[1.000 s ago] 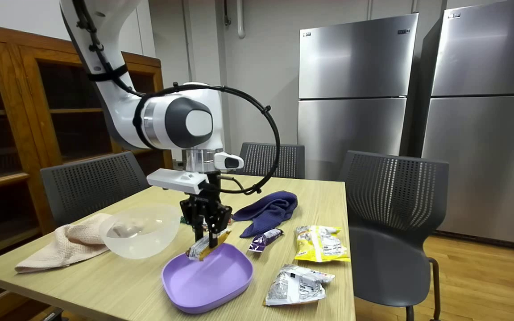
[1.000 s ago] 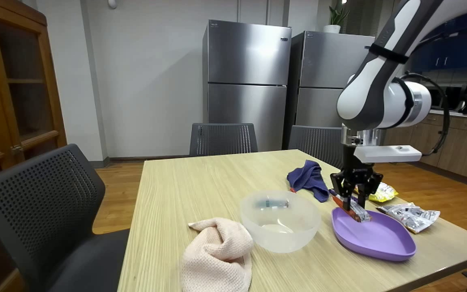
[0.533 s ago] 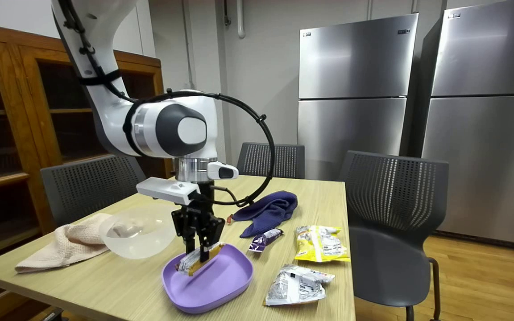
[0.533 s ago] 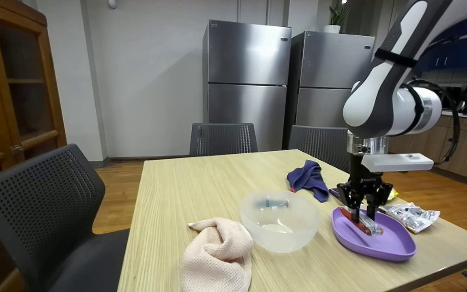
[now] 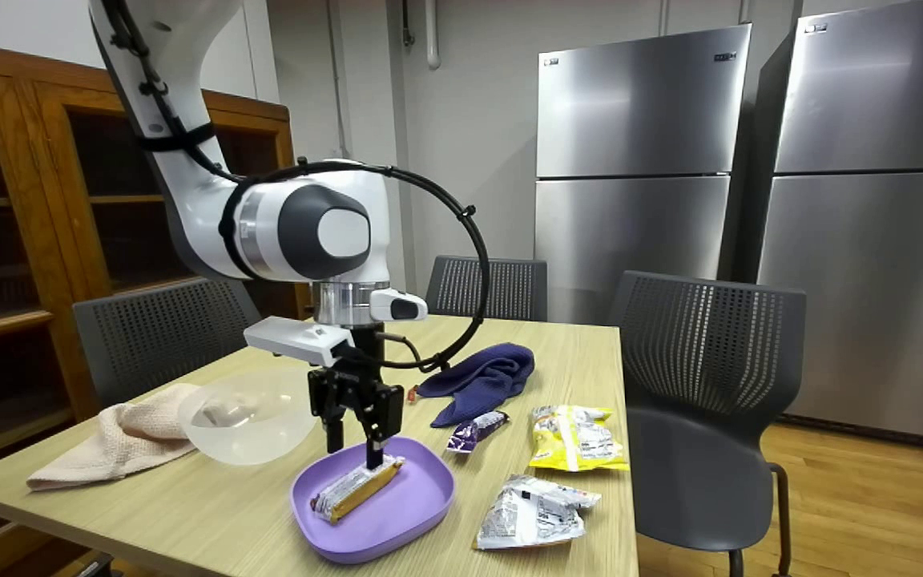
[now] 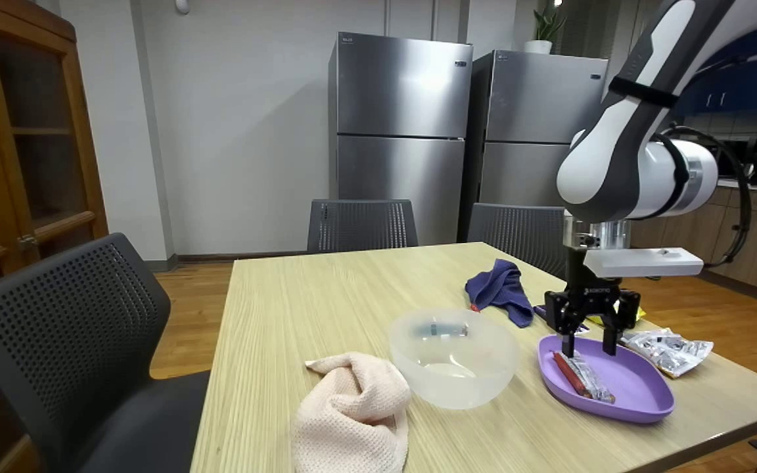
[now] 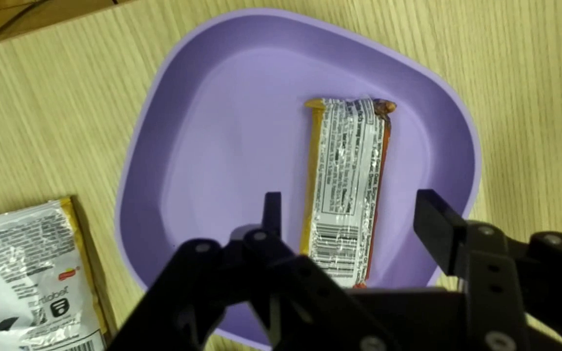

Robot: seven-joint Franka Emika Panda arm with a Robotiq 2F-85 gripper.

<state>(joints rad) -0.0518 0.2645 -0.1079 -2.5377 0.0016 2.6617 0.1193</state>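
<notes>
Wrapped snack bar [image 7: 347,185] lies flat inside the purple dish [image 7: 232,136], directly below the claw [image 6: 589,346], its barcoded side facing up. The claw stands wide and grips nothing: in the wrist view the bar runs lengthwise between the two fingers, with a strip of bare dish floor showing on either side of it. Its barcode end reaches to the edge of the claw's dark body in that view. In an exterior view one fingertip [image 5: 374,457] overlaps the far part of the bar, and I cannot tell whether it touches there. The bar sits off the middle of the dish, toward the wall nearer the frosted bowl [image 6: 457,387].

Around the dish, on the pale wood tabletop [image 6: 326,309], that bowl stands near on one side, and a pink cloth [image 6: 352,414] lies farther from the dish, past the bowl. On the opposite side a silver-backed chip bag [image 5: 534,513] rests just beside the dish without touching it. A yellow snack bag [image 5: 578,441] lies farther from the dish. A purple-wrapped packet [image 5: 476,431] is near the dish's rim, and a crumpled navy cloth [image 5: 493,377] lies beyond that packet from the dish.
</notes>
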